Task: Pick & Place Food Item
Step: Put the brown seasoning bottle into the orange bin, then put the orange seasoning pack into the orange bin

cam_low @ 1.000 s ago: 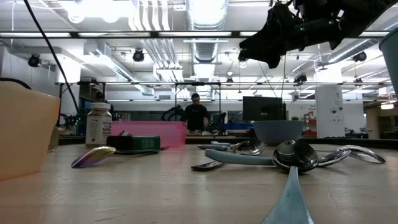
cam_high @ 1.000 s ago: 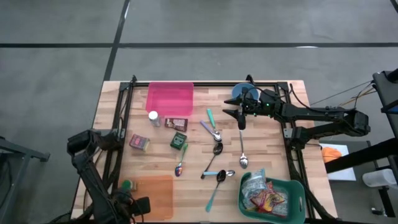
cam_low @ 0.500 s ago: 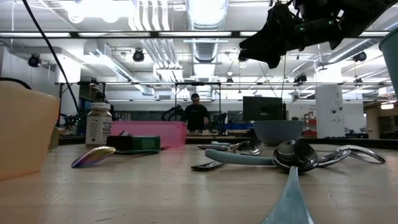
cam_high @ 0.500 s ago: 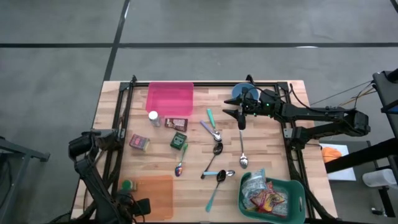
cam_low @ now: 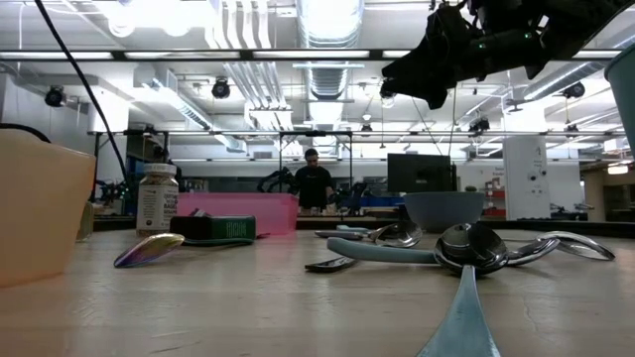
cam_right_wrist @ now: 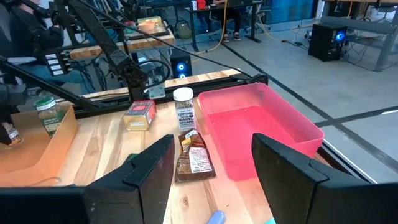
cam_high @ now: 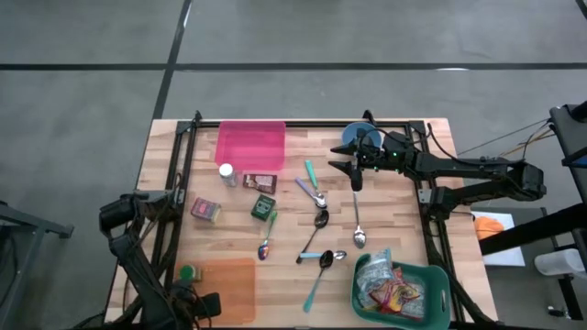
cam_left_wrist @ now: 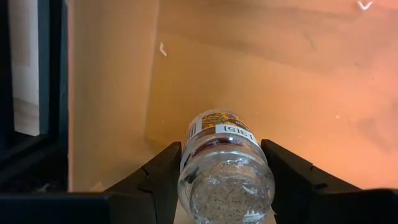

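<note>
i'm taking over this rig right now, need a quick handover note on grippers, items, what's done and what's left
Left gripper: shut on a spice jar, held over the orange bin at the table's near left corner.
Right gripper: open, empty, raised above the far right part of the table, near the blue bowl.
On the table: pink bin; beside it a white-lid jar, a brown packet, a small box and a green box; spoons mid-table; green basket of packets at the near right.
Done: jar picked up.
Left: release it, probably into the orange bin; a green-lid jar is already in that bin, the other food items are not yet moved.
</note>
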